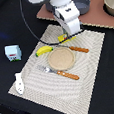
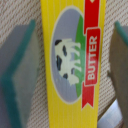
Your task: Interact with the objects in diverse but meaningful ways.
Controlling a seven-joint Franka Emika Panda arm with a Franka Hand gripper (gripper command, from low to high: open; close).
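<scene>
Hovering low over the woven placemat point(image 1: 89, 64), my gripper point(image 2: 70, 65) has its jaws closed on the yellow butter packet point(image 2: 72, 60), one on either side, gripping it. My wrist view shows the packet lying flat on the mat between my two fingers point(image 2: 17, 75), its cow picture and red BUTTER ribbon facing up.

In the exterior view my white arm covers part of that packet in the upper middle of the frame; its yellow still shows by the fingers. The banana point(image 1: 43, 50) lies just beside a round tan plate point(image 1: 61, 58) at centre. The milk carton point(image 1: 13, 53) stands at the left off the mat, and the small white bottle point(image 1: 19, 82) lies at the lower left.
</scene>
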